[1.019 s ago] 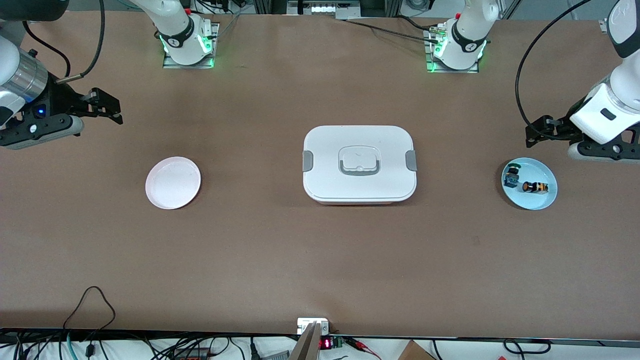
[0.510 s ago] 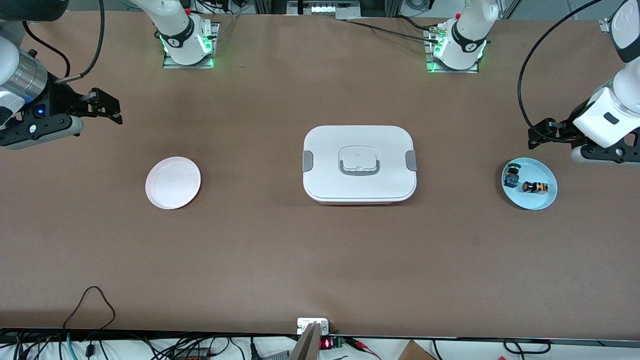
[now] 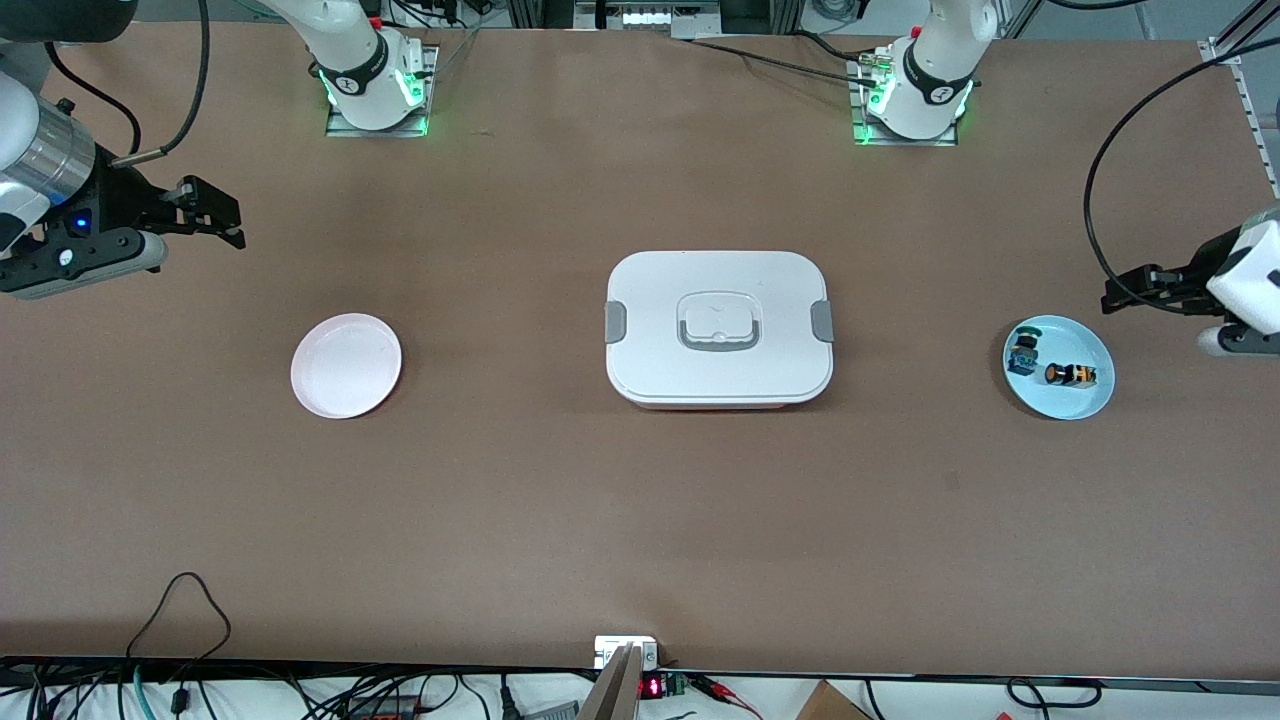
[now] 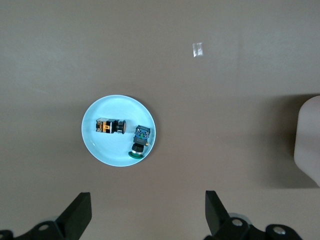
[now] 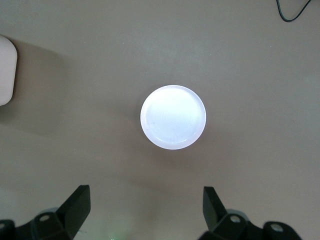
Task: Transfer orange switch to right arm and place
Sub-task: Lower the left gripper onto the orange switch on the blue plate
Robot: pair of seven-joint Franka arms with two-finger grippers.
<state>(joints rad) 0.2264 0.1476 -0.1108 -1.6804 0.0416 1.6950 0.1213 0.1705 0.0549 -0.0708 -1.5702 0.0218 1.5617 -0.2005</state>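
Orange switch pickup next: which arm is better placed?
Left. The left gripper, open, hovers beside the blue plate holding the orange switch. The right gripper waits, open, near the pink plate.

White lidded box (image 3: pixel 718 328) mid-table; green-and-blue switch (image 3: pixel 1022 350) on blue plate (image 3: pixel 1085 405)

The counter (image 3: pixel 640 500) is plain matte brown. On it, a pale blue plate (image 3: pixel 1085 402) carries the orange switch (image 3: pixel 1072 375), orange-bodied with black bands and a dark cap, and a green-and-blue switch (image 3: pixel 1022 350) with black parts. The lunch box (image 3: pixel 718 325) is white with grey clips and handle. The other plate (image 3: pixel 345 365) is pale pink. Both pincers are black.
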